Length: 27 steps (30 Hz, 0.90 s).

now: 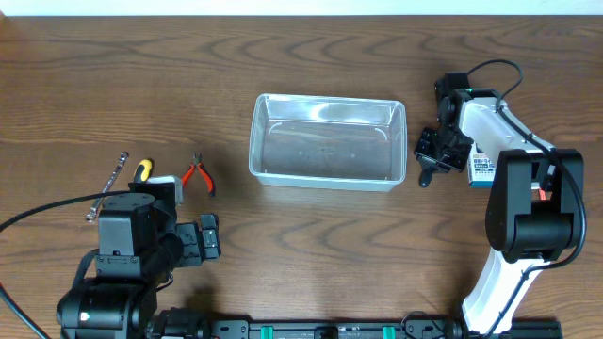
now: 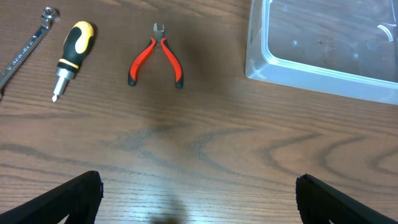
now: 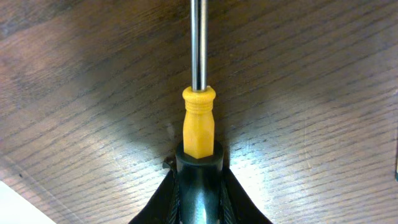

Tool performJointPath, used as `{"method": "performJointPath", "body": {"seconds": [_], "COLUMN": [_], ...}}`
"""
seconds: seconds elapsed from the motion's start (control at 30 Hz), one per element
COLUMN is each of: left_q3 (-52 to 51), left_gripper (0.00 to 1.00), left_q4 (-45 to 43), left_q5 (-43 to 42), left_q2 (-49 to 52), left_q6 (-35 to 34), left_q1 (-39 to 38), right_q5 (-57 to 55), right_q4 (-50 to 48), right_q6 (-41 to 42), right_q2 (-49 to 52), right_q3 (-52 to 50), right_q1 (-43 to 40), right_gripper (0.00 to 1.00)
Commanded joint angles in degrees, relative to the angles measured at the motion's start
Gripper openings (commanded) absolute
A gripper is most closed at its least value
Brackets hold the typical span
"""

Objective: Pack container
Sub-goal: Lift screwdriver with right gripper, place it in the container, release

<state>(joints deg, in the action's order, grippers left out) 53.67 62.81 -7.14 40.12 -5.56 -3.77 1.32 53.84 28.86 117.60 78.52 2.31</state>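
The clear plastic container point(image 1: 327, 141) stands empty at the table's middle; its corner shows in the left wrist view point(image 2: 311, 56). My right gripper point(image 1: 431, 151) hovers just right of it, shut point(image 3: 199, 186) on a screwdriver with a black handle, yellow collar and steel shaft point(image 3: 199, 118). My left gripper point(image 1: 207, 235) is open and empty point(image 2: 199, 199) above bare wood near the front left. Ahead of it lie red-handled pliers point(image 2: 155, 59), a short yellow-and-black screwdriver point(image 2: 71, 56) and a steel wrench point(image 2: 25, 46).
A small blue-and-white box point(image 1: 482, 168) lies on the table under the right arm, right of the container. The pliers point(image 1: 199, 175), short screwdriver point(image 1: 141, 169) and wrench point(image 1: 108, 184) sit left of the container. A black cable point(image 1: 47, 209) trails at the left.
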Motion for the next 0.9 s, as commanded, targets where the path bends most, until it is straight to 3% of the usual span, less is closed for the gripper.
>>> {"method": "performJointPath", "body": {"seconds": [0.0, 0.27, 0.5, 0.6, 0.87], "left_q3": [1.1, 1.1, 1.1, 1.1, 1.1], "left_gripper": [0.98, 0.98, 0.98, 0.98, 0.98], "left_q4": [0.2, 0.2, 0.2, 0.2, 0.2], "left_q5": [0.3, 0.3, 0.3, 0.3, 0.3], "left_q2": [0.2, 0.2, 0.2, 0.2, 0.2], "left_q6": [0.6, 0.6, 0.6, 0.6, 0.6], "left_q1": [0.2, 0.2, 0.2, 0.2, 0.2], "right_q5": [-3.0, -3.9, -4.1, -2.3, 11.1], "right_q4": [-0.8, -0.9, 2.9, 1.4, 7.7], "right_q6": [0.2, -5.9, -14.8, -25.7, -70.8], "right_q2": [2.6, 0.5, -10.9, -18.0, -26.0], "right_q3": [-2.5, 1.1, 11.5, 14.6, 15.1], "right_q1": [0.3, 0.4, 1.4, 4.3, 20.7], "right_gripper": [0.01, 0.01, 0.01, 0.01, 0.01]}}
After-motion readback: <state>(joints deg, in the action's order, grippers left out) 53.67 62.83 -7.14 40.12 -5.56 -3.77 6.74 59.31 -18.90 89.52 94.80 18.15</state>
